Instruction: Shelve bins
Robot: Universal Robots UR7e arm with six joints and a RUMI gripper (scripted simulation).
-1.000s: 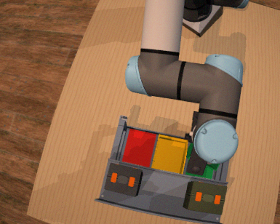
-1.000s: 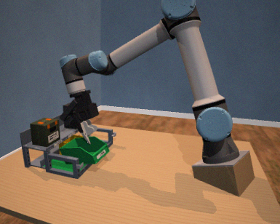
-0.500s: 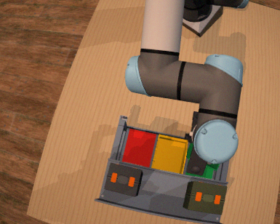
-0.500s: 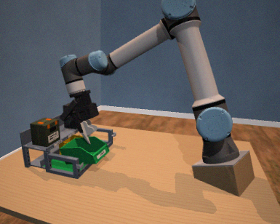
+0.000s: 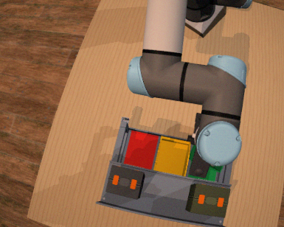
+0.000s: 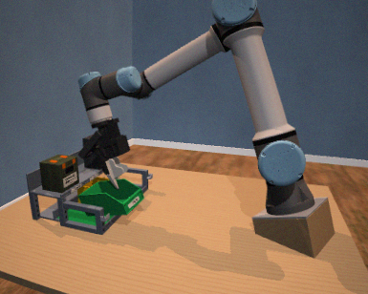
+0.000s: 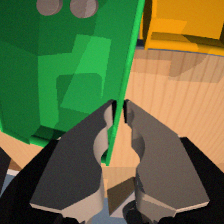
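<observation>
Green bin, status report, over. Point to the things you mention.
Gripper (image 5: 193,137) (image 6: 116,187) (image 7: 119,101) shut on green plastic bin (image 5: 192,152) (image 6: 109,199) (image 7: 65,65)'s side wall. Bin tilted, not fully in. Yellow plastic bin (image 5: 172,156) (image 6: 83,189) (image 7: 192,20) alongside, looks tight.

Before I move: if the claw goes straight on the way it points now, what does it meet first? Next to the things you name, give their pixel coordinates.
The claw (image 5: 191,138) (image 6: 116,186) (image 7: 119,101) is shut on the green bin's (image 5: 192,152) (image 6: 113,201) (image 7: 75,85) side wall; past that, the table (image 5: 75,110) (image 6: 203,205) (image 7: 160,90) seems next, though depth is unclear.

The dark-grey two-jaw gripper (image 6: 116,187) (image 7: 119,101) pointed downward at lower left of the exterior frame, fingers clamped on a thin wall. The white-and-grey six-joint arm with light-blue caps (image 5: 164,29) (image 6: 261,81) arched above, elbow at top centre.
</observation>
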